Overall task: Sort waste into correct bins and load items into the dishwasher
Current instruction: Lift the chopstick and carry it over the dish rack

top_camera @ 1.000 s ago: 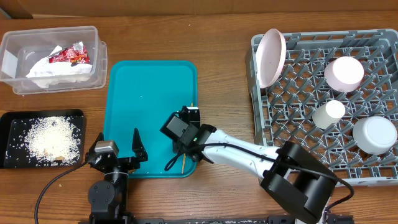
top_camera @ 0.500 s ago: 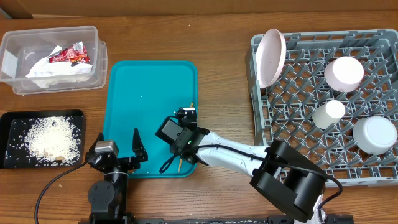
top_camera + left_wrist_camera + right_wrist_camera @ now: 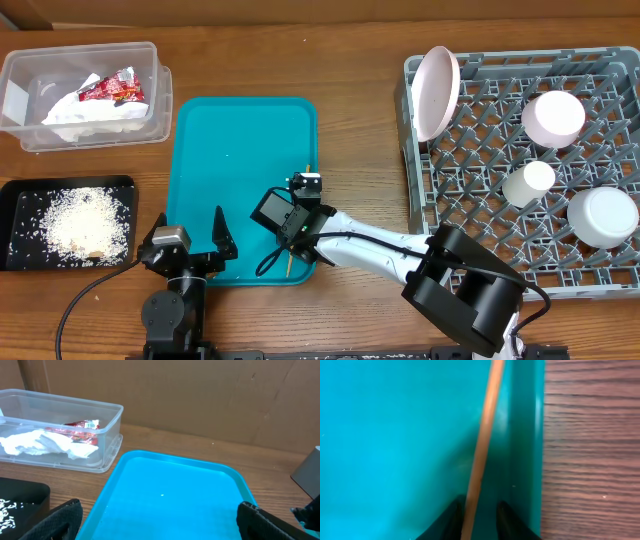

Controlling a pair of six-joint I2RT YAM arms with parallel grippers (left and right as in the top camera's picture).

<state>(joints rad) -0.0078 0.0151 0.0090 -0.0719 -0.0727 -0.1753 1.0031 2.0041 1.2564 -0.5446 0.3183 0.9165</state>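
No legible text, brand, number or sign in any view. The red snack wrapper (image 3: 112, 88), lying in the clear plastic tub (image 3: 150, 122), carries small white print. It is too small and blurred to read in the overhead or left wrist view. The right wrist view shows no markings at all.

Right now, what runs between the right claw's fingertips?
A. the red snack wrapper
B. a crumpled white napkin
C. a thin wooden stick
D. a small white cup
C: the right wrist view shows the thin wooden stick passing between the fingertips of the right claw, just inside the right-hand rim of the teal tray.
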